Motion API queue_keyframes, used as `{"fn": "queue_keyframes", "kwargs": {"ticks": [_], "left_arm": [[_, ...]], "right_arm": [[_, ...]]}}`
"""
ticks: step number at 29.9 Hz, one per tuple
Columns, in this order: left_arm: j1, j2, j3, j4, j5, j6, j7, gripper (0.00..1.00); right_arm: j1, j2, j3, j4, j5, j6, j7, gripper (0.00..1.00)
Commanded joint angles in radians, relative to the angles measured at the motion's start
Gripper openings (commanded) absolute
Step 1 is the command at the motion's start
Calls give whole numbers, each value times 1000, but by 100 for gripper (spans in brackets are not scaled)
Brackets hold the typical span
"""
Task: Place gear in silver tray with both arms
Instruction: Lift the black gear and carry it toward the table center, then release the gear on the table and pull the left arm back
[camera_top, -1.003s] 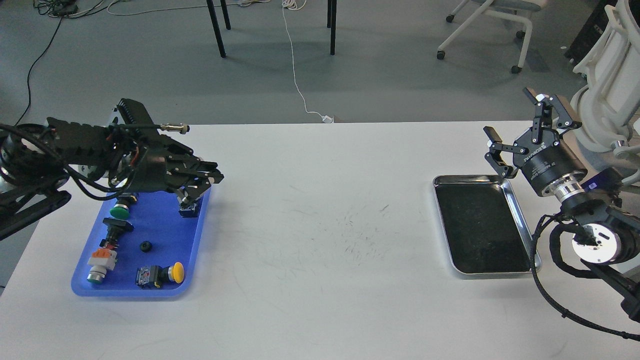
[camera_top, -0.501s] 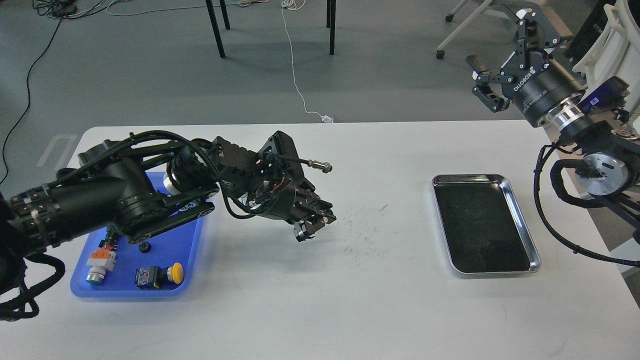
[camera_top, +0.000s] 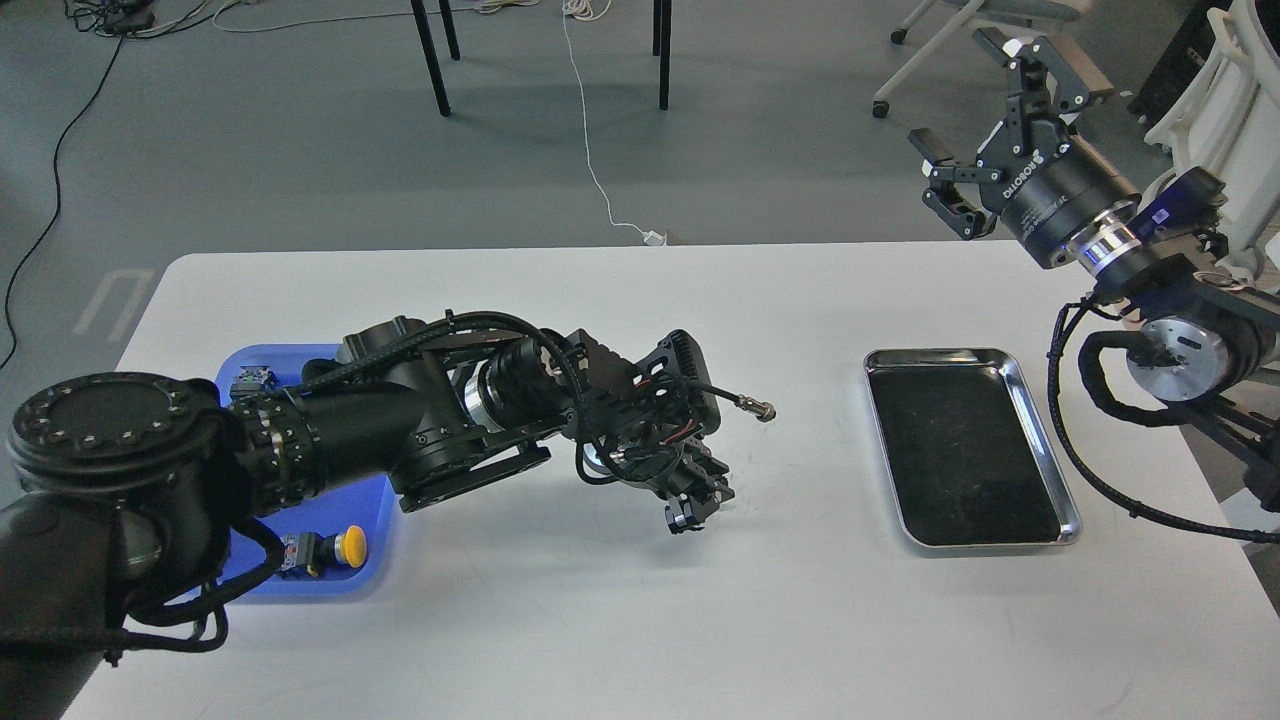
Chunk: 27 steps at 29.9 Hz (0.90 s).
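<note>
My left arm reaches from the left across the white table (camera_top: 600, 620). Its gripper (camera_top: 688, 512) points down just above the table's middle, left of the silver tray. The fingers look shut on a small dark part with a silver glint; I cannot tell whether it is the gear. The silver tray (camera_top: 1043, 440) lies empty at the right. My right gripper (camera_top: 961, 92) is open and empty, held high beyond the table's far right edge, above and behind the tray.
A blue plastic tray (camera_top: 300, 585) lies at the left, mostly covered by my left arm. A yellow push-button (camera_top: 350, 545) and another small part (camera_top: 250, 381) show in it. Chair and table legs stand on the floor beyond.
My left gripper has left the blue tray and moved right to the table's middle with the small part. My right gripper rose from the silver tray's corner to high above the far edge.
</note>
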Motion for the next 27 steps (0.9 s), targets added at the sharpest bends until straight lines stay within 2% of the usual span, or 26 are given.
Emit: {"fn": "queue_keyframes", "kwargs": {"ticks": [1, 9, 11, 14, 15, 19, 23, 27], "left_arm": [[5, -2, 3, 31, 0, 2, 0, 15], [12, -2, 2, 38, 0, 2, 0, 18], [12, -2, 0, 38, 0, 4, 0, 28], [14, -2, 2, 31, 0, 4, 0, 58], [15, -2, 2, 28, 0, 4, 0, 64], [12, -2, -4, 23, 0, 21, 0, 81], [-1, -2, -35, -9, 0, 67, 0, 85], [0, 166, -122, -95, -260, 85, 0, 89]], "right_arm": [[-5, -2, 0, 0, -1, 0, 0, 99], [-11, -2, 0, -3, -1, 0, 0, 99], [-11, -3, 0, -1, -1, 0, 0, 99], [-11, -11, 0, -1, -1, 0, 0, 99], [-12, -12, 0, -1, -1, 0, 0, 99], [-12, -20, 0, 0, -1, 4, 0, 99], [-17, -47, 0, 3, 1, 8, 0, 99], [-69, -89, 2, 25, -5, 14, 0, 99]]}}
